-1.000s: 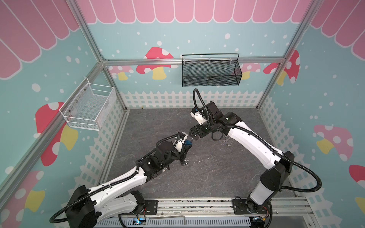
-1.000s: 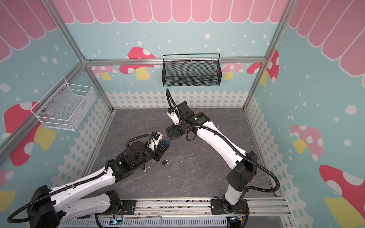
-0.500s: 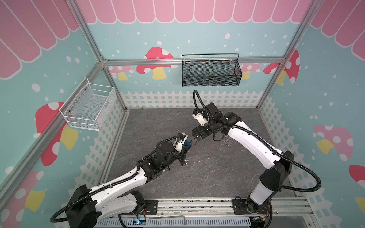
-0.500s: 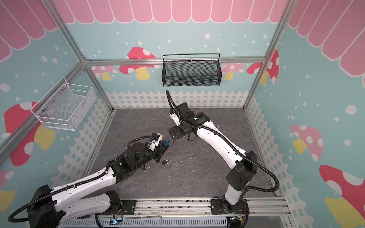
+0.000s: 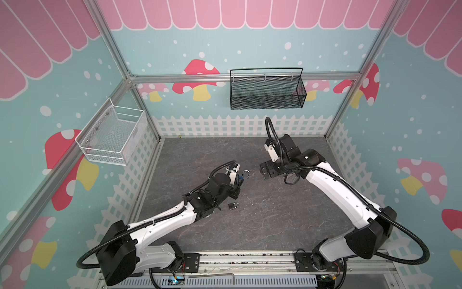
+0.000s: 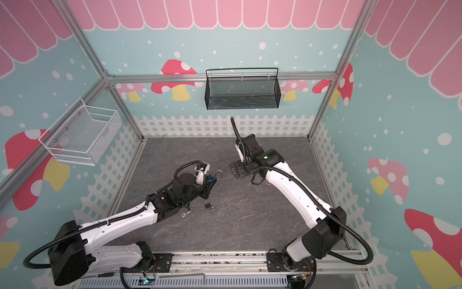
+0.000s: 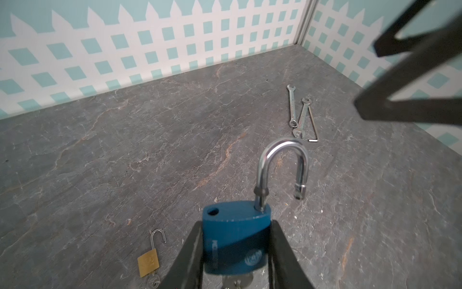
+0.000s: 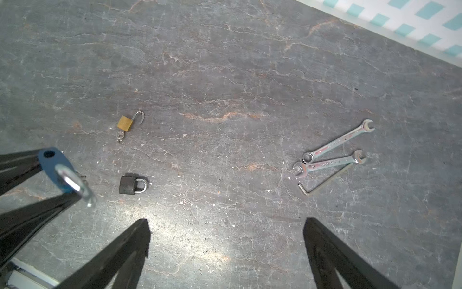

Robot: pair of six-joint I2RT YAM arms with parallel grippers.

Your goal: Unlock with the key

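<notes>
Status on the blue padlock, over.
Left pincer shut on blue padlock, shackle open. Right pincer open, empty. Black padlock lies shut, clear of both.

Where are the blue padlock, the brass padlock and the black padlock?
blue padlock (image 7: 236, 240), left wrist view, on its blue body
brass padlock (image 8: 124, 123), right wrist view, on its brass body
black padlock (image 8: 128, 185), right wrist view, on its black body

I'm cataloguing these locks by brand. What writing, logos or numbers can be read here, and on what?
Blue padlock: raised lettering down its side and a round stamp, both too blurred to read.
Brass padlock: faint engraving, unreadable.
Wrenches: stamped marks on the shafts, too small to read.
No text can be read anywhere.
</notes>
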